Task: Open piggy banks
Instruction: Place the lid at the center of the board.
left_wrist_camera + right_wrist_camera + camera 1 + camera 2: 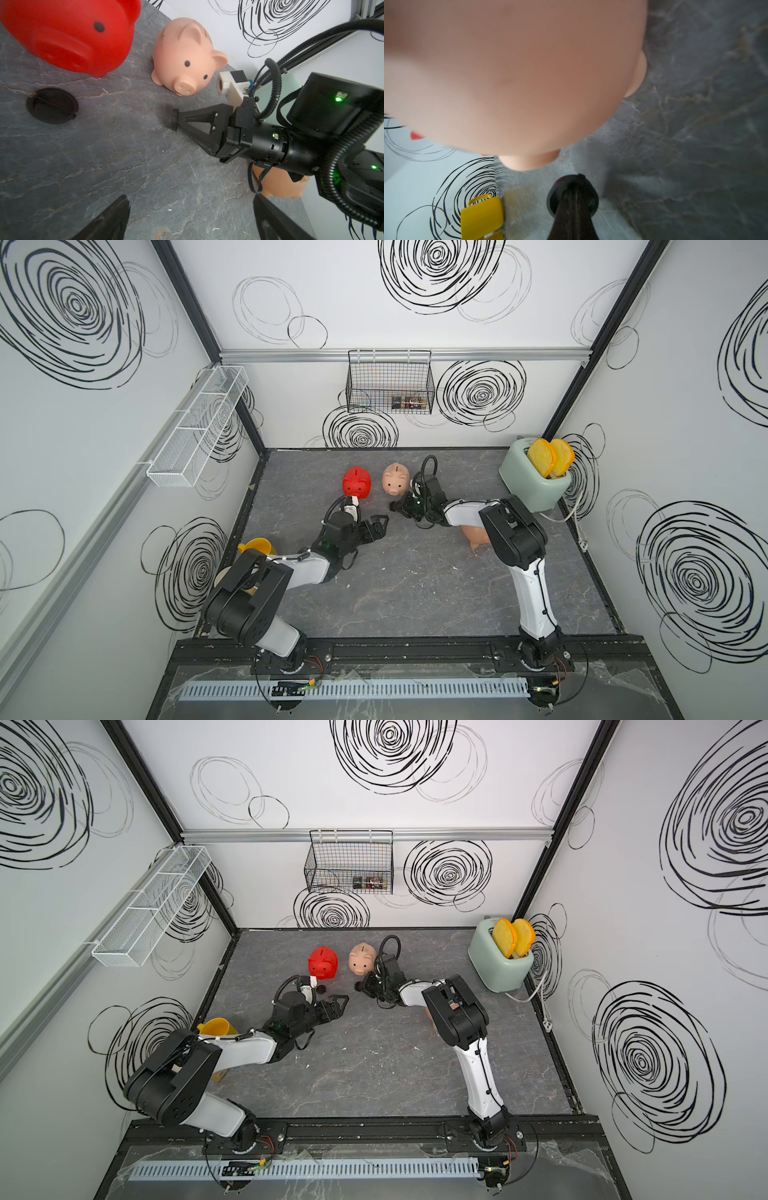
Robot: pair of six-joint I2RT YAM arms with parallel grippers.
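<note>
In both top views a red piggy bank (356, 486) and a pale pink piggy bank (396, 481) stand upright side by side at the back of the table. A peach-tan piggy bank (473, 537) lies mostly hidden under my right arm. My right gripper (394, 506) is shut on a round black plug (572, 193), just in front of the pink pig (187, 60). Another black plug (52, 105) lies loose on the table near the red pig (68, 35). My left gripper (192, 220) is open over bare table, facing the right gripper (175, 119).
A mint toaster (534, 481) with two toast slices stands at the back right, its cord along the right edge. A yellow cup (255, 549) sits at the left edge behind my left arm. A black wire basket (390, 383) and a white mesh shelf (197, 427) hang on the walls.
</note>
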